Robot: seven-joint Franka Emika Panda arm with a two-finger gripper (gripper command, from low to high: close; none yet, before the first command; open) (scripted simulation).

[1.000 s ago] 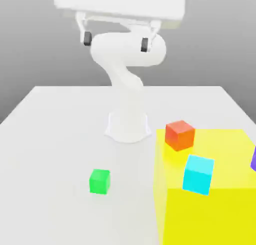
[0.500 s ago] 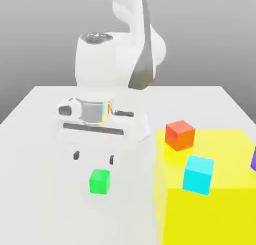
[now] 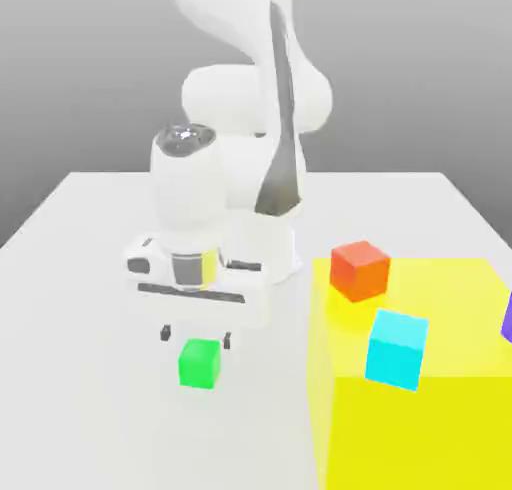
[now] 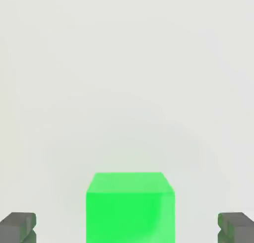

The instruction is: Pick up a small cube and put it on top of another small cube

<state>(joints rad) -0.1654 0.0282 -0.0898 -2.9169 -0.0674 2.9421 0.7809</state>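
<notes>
The small cube (image 3: 199,363), bright green with plain faces, rests on the white table (image 3: 90,308) near the exterior view's left of centre. My gripper (image 3: 196,337) hangs just above and slightly behind it, fingers pointing down and open, with nothing held. In the hand view the small cube (image 4: 130,208) sits between the two dark fingertips (image 4: 18,226), with a clear gap on each side.
A big yellow block (image 3: 420,378) fills the exterior view's right front. An orange-red cube (image 3: 359,270) and a cyan cube (image 3: 397,348) rest on it, and a purple sliver (image 3: 507,318) shows at its right edge. The arm's white base (image 3: 262,248) stands behind.
The arm has swung down from high above the table and now hovers low over the green cube. The fingers stayed open. No cube has moved.
</notes>
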